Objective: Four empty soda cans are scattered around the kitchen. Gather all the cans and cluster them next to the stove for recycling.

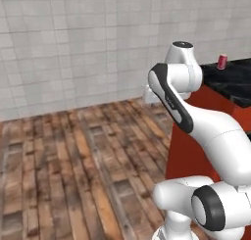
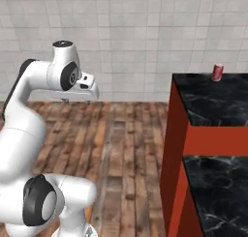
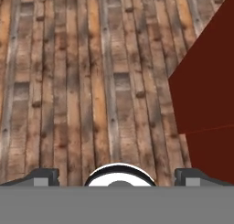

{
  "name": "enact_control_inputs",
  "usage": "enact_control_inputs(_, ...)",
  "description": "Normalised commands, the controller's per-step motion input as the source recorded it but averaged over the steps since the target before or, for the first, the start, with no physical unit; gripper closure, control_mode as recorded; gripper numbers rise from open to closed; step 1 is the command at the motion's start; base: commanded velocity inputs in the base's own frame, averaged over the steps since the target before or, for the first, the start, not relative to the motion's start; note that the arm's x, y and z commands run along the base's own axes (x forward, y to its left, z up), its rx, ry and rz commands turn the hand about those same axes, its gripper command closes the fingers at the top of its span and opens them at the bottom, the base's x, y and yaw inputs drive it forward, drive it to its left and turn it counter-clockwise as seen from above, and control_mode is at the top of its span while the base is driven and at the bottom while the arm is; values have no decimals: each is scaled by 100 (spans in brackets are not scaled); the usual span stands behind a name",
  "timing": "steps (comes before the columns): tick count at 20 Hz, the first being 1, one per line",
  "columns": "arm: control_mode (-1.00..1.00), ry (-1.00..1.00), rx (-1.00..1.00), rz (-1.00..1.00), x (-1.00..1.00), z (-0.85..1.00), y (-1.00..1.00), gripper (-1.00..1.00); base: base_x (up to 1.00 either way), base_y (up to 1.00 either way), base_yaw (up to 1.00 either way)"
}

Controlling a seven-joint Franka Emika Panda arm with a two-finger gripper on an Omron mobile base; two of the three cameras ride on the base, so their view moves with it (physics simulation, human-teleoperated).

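Observation:
One red soda can [image 1: 222, 61] [image 2: 217, 72] with a silvery top stands upright near the back of the black marbled counter [image 2: 213, 103], close to the tiled wall. My gripper [image 2: 77, 101] [image 3: 118, 175] hangs open over the wood floor, well left of the counter and far from the can, pointing down with nothing between its fingers. In the hand view both dark fingertips [image 3: 43, 176] stand wide apart above bare floorboards. The stove is out of view.
The counter's red cabinet side [image 2: 174, 149] [image 3: 205, 95] rises as a wall to the right of the arm. A white tile wall [image 1: 73, 48] closes the back. Wood floor [image 1: 73, 160] stretches out to the left.

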Motion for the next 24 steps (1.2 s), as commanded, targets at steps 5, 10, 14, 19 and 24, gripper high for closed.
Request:
enact_control_inputs(5, 100, 0, 0, 0, 0, 0, 0, -100, 45, 5, -45)
enact_control_inputs(10, 100, 0, 0, 0, 0, 0, 0, -100, 45, 8, -47)
enact_control_inputs(14, 100, 0, 0, 0, 0, 0, 0, -100, 45, 10, -47)
enact_control_inputs(19, 100, 0, 0, 0, 0, 0, 0, -100, 48, 14, -46)
enact_control_inputs(24, 100, 0, 0, 0, 0, 0, 0, -100, 47, 13, -46)
